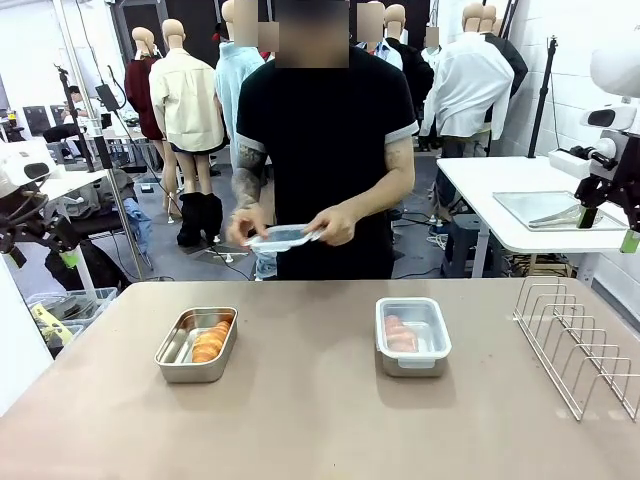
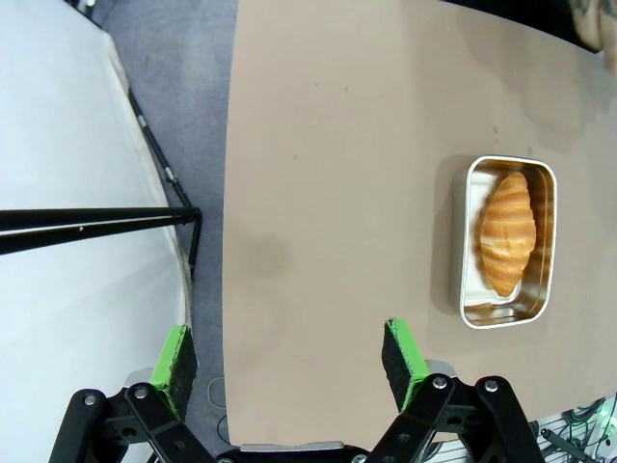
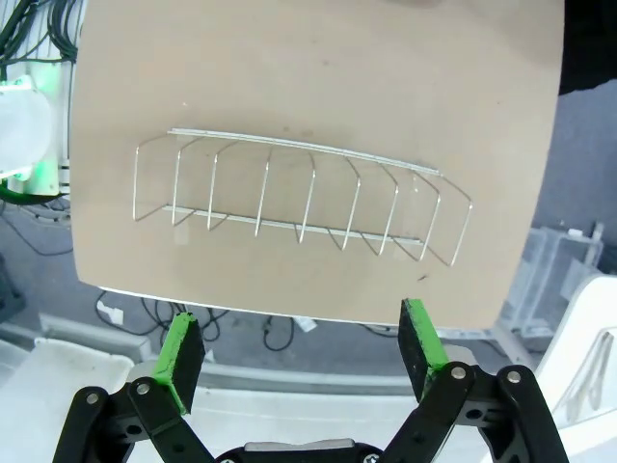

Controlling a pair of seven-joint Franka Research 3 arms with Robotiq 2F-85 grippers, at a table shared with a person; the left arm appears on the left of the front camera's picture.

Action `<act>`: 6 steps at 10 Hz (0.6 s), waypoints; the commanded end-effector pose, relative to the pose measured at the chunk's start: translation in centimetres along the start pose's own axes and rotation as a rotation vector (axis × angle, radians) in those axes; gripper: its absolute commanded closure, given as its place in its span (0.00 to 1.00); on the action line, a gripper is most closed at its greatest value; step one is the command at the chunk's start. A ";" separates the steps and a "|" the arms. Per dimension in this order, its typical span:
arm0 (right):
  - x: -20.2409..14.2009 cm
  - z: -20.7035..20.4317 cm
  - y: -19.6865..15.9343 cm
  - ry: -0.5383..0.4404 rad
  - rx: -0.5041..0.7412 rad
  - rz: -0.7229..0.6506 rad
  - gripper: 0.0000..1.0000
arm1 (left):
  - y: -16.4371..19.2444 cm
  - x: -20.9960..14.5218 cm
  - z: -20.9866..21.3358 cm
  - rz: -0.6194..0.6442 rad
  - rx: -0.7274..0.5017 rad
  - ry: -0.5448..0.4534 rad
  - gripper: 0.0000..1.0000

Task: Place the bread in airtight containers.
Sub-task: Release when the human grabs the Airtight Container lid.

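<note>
Two airtight containers stand on the tan table. The left tin (image 1: 197,345) is uncovered and holds one bread croissant (image 1: 210,340). The right tin (image 1: 412,336) has a clear lid on it, with a croissant (image 1: 399,335) visible beneath. Across the table, a person holds another clear lid (image 1: 283,237) in both hands. My left gripper (image 1: 40,255) hangs open off the table's left side; my right gripper (image 1: 608,228) hangs open high at the right. In the left wrist view, the open gripper (image 2: 289,357) looks down on the uncovered tin (image 2: 508,241) and its croissant (image 2: 506,234).
A wire rack (image 1: 580,345) stands at the table's right edge, below my open right gripper (image 3: 301,342) in the right wrist view, rack (image 3: 299,198). A flat steel tray (image 1: 555,208) lies on a white table behind. A clear bin (image 1: 70,305) sits beside the table's left.
</note>
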State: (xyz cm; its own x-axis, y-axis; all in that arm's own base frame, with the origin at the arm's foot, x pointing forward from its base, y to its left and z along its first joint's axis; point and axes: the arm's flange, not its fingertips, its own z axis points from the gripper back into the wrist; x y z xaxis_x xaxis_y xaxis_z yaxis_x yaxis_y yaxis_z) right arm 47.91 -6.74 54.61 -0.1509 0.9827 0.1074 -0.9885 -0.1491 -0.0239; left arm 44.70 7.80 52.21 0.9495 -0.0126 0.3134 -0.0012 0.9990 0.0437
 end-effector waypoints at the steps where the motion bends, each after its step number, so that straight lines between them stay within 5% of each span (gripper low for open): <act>1: 0.4 0.1 0.0 0.015 0.006 -0.017 0.00 | 0.0 -0.2 0.1 0.016 0.027 0.003 0.00; 6: 0.4 0.1 0.0 0.015 0.006 -0.017 0.00 | 0.0 -0.2 0.1 0.016 0.027 0.003 0.00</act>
State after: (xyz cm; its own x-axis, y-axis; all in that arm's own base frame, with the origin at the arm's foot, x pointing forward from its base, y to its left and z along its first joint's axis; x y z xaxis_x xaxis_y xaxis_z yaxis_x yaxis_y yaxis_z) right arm 47.91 -6.74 54.61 -0.1508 0.9827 0.1074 -0.9885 -0.1490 -0.0239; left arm 44.70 7.80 52.21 0.9495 -0.0126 0.3135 -0.0012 0.9990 0.0437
